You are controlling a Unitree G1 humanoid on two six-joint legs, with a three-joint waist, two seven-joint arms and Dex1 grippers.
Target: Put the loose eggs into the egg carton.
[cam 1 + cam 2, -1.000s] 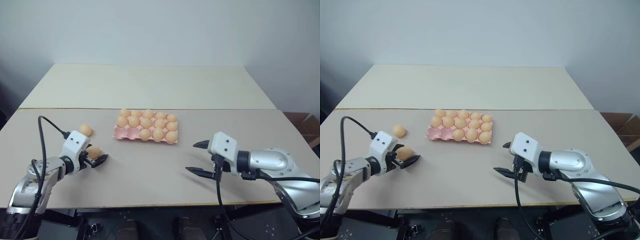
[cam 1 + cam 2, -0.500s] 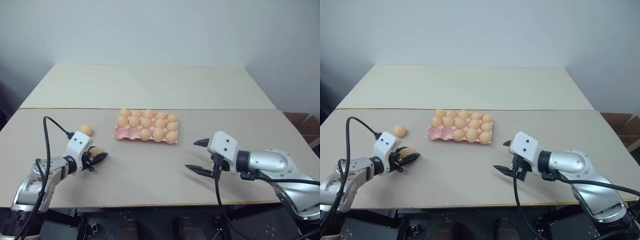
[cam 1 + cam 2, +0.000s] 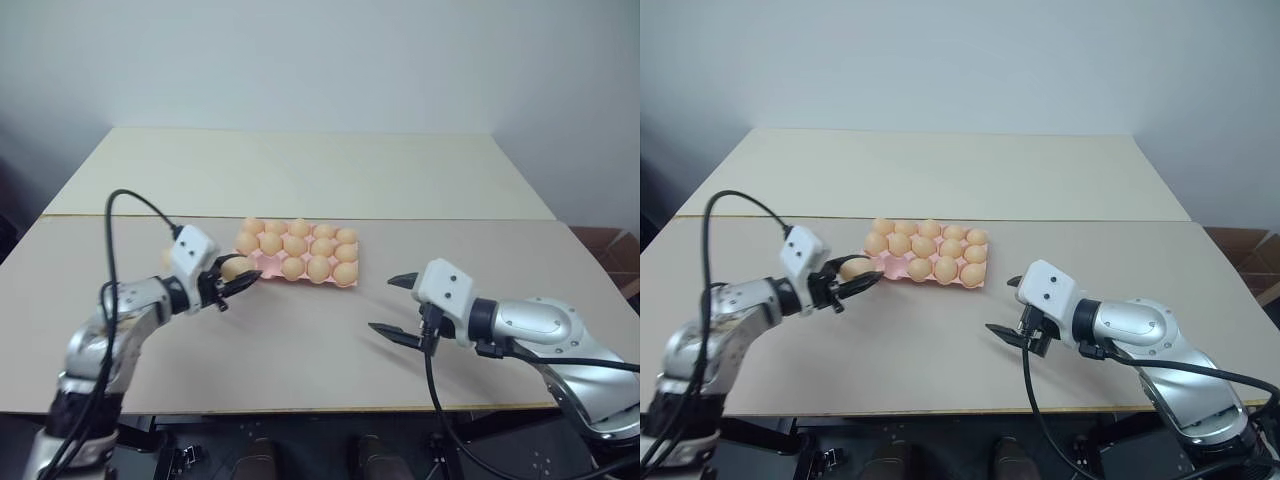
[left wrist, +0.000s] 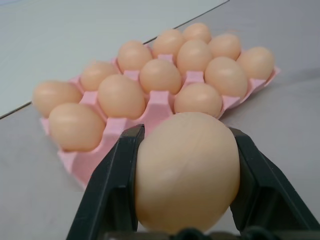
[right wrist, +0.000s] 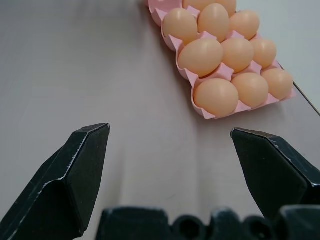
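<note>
One egg (image 4: 186, 172) sits pinched between the left gripper (image 3: 232, 283)'s two fingers, held just at the egg carton (image 3: 262, 263)'s 8 o'clock corner. Right gripper (image 3: 397, 308) hangs at about 4 o'clock from the carton, spread wide, holding nothing.

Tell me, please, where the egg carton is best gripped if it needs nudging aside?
Probably the egg carton at its front-left corner: the cups there stand empty, so a finger can drop inside one and pinch the thin pink wall. Come in low from the robot's side of the table; elsewhere the eggs sit tight against the rim.
</note>
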